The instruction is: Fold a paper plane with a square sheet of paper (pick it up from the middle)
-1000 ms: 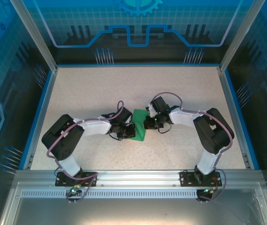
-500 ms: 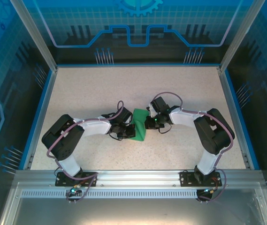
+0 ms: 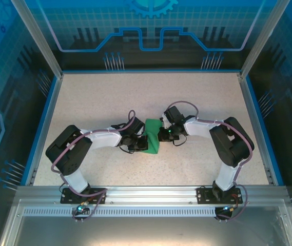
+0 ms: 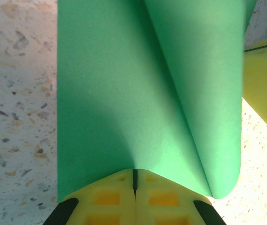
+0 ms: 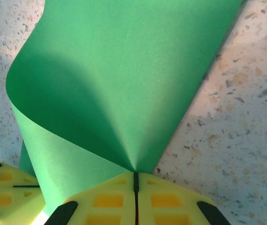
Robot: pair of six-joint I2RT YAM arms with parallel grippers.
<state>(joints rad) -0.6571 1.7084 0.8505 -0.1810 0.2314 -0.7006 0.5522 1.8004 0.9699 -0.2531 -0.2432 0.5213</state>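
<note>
Two grippers meet at mid-table. Left gripper (image 4: 134,180): yellow fingers (image 4: 107,199) pressed together, clenched on the square sheet of paper (image 3: 152,139) at its left side. Right gripper (image 5: 135,180): likewise clamped, gripping the sheet from the opposite side. Ahead of each pair of fingertips the green sheet rises into a loose curl, doubled over but not pressed flat. It lies directly between the two grippers and touches both, so neither arm is nearer. Overhead, the visible green runs longer near-to-far than left-to-right across the speckled table (image 3: 99,97), roughly crosswise to the line joining the grippers. Judgement: flattening this curl into a first crease depends on the two pinched sides being brought down squarely, one over the other.
</note>
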